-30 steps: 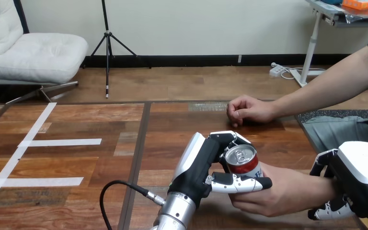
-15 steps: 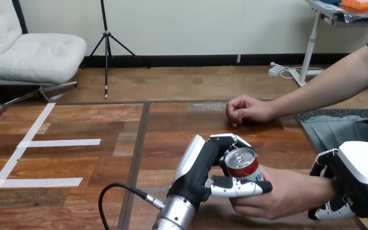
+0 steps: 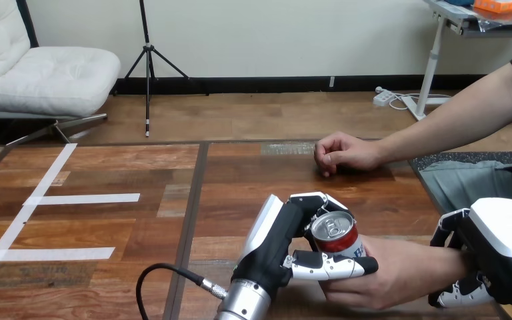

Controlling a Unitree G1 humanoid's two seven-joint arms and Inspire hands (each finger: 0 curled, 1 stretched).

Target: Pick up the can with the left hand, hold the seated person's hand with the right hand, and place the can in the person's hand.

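Note:
A red and silver can stands upright in the grip of the person's near hand, the back of which faces me. My left hand is shut on the can, its fingers curled round the far side and its thumb across the near side. My right hand is at the lower right, its fingers curled round the person's wrist.
The person's other hand rests as a loose fist on the far side of the table, its forearm running off to the right. White tape strips mark the table's left part. A black cable loops by my left forearm.
My left hand and the can have hardly moved, and the can is still in the person's hand. My right hand has stayed in place.

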